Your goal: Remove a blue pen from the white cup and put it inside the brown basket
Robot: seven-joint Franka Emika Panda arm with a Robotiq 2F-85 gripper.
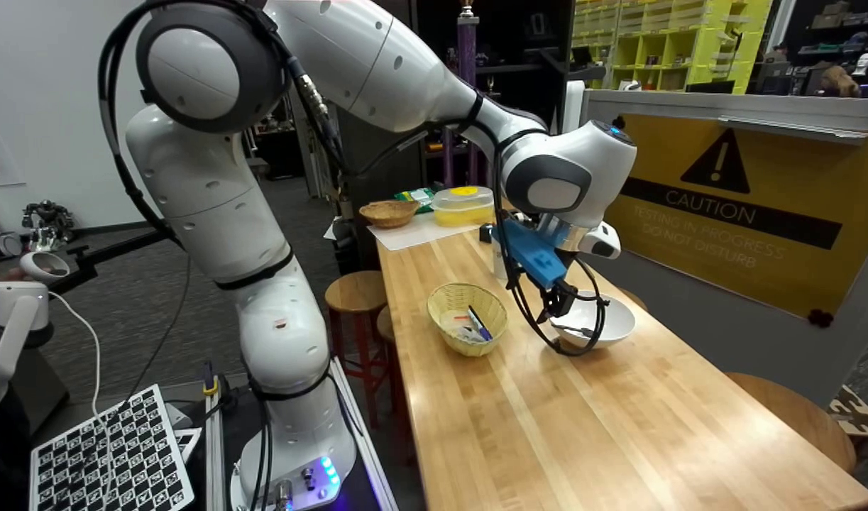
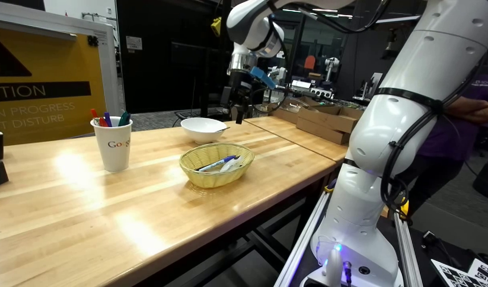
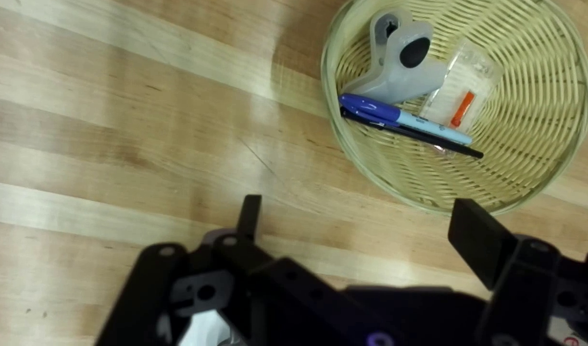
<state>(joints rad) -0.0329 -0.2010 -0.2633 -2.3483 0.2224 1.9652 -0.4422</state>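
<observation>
The blue pen, a blue-capped marker with a pale barrel (image 3: 433, 129), lies in the tan woven basket (image 3: 534, 110) beside a black pen. It also shows in both exterior views (image 1: 480, 325) (image 2: 218, 164), as does the basket (image 1: 444, 301) (image 2: 206, 181). The white cup (image 2: 114, 149) stands upright in an exterior view, holding several red, green and blue-purple pens; the arm mostly hides it in an exterior view (image 1: 500, 262). My gripper (image 3: 356, 199) is open and empty above the table, beside the basket. It is near the white bowl in both exterior views (image 1: 553, 309) (image 2: 234, 111).
A white bowl (image 2: 202, 126) with a dark thin stick stands behind the basket. A clear pouch (image 3: 467, 81) and a whitish plastic tool (image 3: 399, 72) lie in the basket. A brown basket (image 1: 389, 213) and a lidded tub (image 1: 463, 208) stand at the table's end. Cardboard boxes (image 2: 323, 123) stand opposite.
</observation>
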